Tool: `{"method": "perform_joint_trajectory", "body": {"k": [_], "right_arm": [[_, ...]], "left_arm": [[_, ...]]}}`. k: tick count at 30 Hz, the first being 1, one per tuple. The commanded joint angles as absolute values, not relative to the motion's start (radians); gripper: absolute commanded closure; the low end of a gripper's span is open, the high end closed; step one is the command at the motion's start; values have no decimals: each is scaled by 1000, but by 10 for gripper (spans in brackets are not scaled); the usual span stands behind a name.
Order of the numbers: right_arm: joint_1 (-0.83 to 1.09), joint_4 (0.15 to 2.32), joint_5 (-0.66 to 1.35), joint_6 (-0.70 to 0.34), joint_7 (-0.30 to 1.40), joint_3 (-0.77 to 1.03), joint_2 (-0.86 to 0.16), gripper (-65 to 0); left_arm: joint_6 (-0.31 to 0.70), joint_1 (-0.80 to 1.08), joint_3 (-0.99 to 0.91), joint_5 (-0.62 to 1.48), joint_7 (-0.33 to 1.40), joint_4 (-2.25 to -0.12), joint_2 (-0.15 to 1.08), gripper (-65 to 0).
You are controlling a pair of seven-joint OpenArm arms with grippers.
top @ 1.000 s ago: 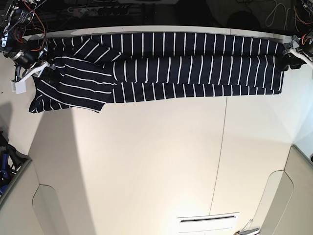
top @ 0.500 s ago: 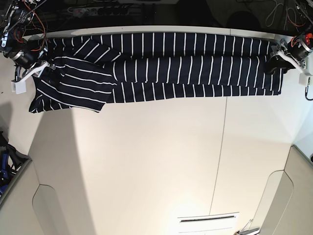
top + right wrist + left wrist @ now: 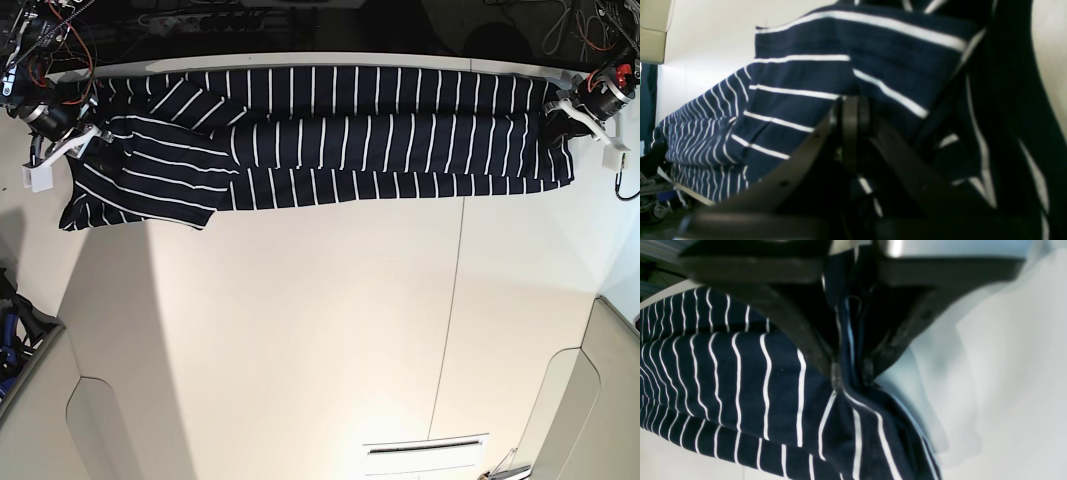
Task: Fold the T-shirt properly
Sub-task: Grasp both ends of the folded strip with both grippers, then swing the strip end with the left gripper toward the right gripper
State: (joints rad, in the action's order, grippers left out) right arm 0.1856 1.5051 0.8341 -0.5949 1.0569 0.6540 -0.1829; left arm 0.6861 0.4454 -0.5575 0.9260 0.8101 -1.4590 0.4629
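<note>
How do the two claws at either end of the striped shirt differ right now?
The left gripper pinches the T-shirt's straight, flat end; the right gripper grips the end where a sleeve lies folded over with slanted stripes. In the wrist views, left's fingers point down onto the cloth, right's point up. Both are shut on fabric.

One overhead view, two close wrist views

The base camera looks down on the table [image 3: 320,330]; both wrist cameras sit tight against the T-shirt [image 3: 340,135], whose ends appear upper left and upper right in the base view.
</note>
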Motion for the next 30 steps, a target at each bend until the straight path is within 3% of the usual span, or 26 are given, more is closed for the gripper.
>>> {"method": "perform_joint_trajectory", "body": {"k": [1, 21, 30], "right_arm": [[178, 1518, 857, -598, 1048, 659, -199, 0], [177, 1572, 973, -600, 1134, 692, -199, 0], [174, 1670, 972, -603, 1121, 764, -200, 0]], "left_arm": [[698, 446, -563, 931, 798, -1469, 480, 0], [698, 296, -563, 869, 790, -1492, 482, 0], [613, 178, -563, 779, 811, -1492, 483, 0]]}}
